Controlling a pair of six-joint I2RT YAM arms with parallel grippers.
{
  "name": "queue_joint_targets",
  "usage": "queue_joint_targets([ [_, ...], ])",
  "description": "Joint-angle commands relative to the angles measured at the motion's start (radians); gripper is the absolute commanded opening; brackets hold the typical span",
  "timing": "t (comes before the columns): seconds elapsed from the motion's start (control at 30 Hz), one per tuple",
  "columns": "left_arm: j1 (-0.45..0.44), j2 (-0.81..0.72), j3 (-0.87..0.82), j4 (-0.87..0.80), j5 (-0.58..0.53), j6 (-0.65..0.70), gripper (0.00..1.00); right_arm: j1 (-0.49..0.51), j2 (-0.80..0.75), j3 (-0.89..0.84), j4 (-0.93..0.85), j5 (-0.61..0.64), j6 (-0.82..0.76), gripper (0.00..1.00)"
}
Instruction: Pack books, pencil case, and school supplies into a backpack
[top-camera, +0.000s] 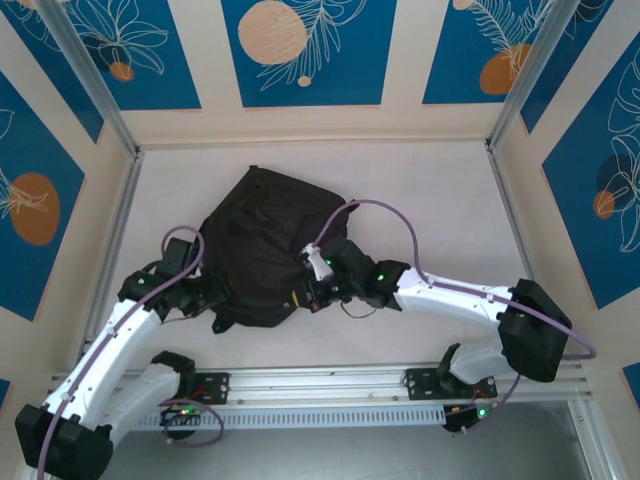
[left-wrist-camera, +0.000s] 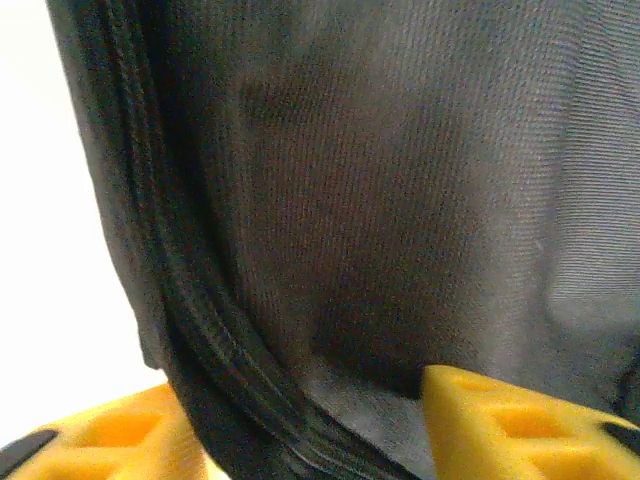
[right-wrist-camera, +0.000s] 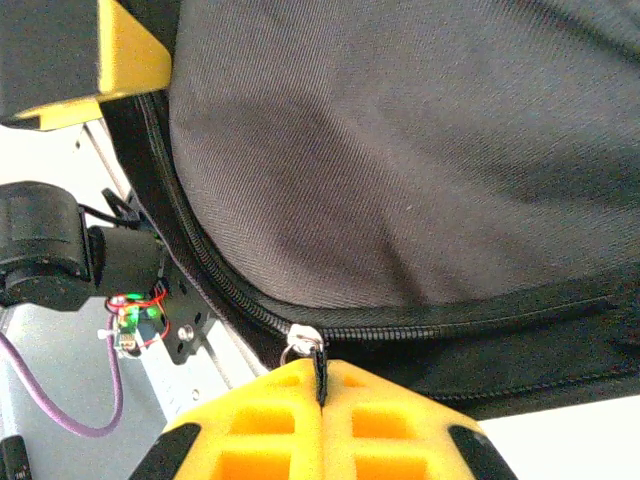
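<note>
The black backpack (top-camera: 262, 240) lies slumped in the middle of the pale tabletop (top-camera: 420, 180), its bulk toward the far wall and its lower edge toward the arms. Both arms reach in to it from the near side.

The left arm (top-camera: 120, 330) comes up along the bag's left edge. From its wrist, the 2 yellow left fingers (left-wrist-camera: 510, 430) stand released and well apart. The backpack's dark woven cloth and a ribbed seam (left-wrist-camera: 200, 330) run down between them. I cannot tell whether either finger touches the fabric.

The right arm (top-camera: 450, 300) stretches across from the right to the bag's near right edge. Its right fingers (right-wrist-camera: 270, 420) are clenched together on the zip pull (right-wrist-camera: 319, 370), the thin black tab pinched between the 2 yellow pads. The pull's small silver ring (right-wrist-camera: 298, 345) sits just above the fingertips. From there the zip track (right-wrist-camera: 450, 322) runs off to the right along the bag's edge, with grey-black cloth bulging above it.
</note>
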Motion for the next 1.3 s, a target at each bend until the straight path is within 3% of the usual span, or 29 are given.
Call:
queue_joint_targets([
  [0.0,-0.044,-0.059,0.005,-0.010,0.073,-0.085,0.63,0.019,0.018,0.028,0.018,-0.021,0.018,0.00],
  [0.17,-0.153,-0.084,-0.005,-0.021,0.072,-0.224,0.72,0.021,0.031,0.026,0.035,-0.013,0.031,0.00],
  [0.43,-0.264,0.000,-0.067,0.086,0.020,-0.332,0.69,0.028,0.026,0.022,0.036,-0.002,0.035,0.00],
  [0.53,-0.282,0.024,-0.065,0.099,-0.016,-0.319,0.60,0.033,0.024,0.019,0.027,0.001,0.035,0.00],
  [0.7,-0.282,0.018,-0.060,0.095,-0.065,-0.258,0.25,0.041,0.017,0.013,0.006,0.016,0.030,0.00],
  [0.83,-0.279,0.019,-0.034,0.041,-0.094,-0.218,0.06,0.041,0.013,0.006,0.003,0.027,0.022,0.00],
  [1.07,-0.256,-0.041,-0.002,-0.043,-0.152,-0.152,0.00,0.033,0.026,0.020,-0.027,0.044,-0.007,0.00],
  [1.27,-0.233,-0.044,0.000,-0.053,-0.132,-0.116,0.00,-0.014,0.046,0.024,-0.043,0.039,-0.014,0.00],
])
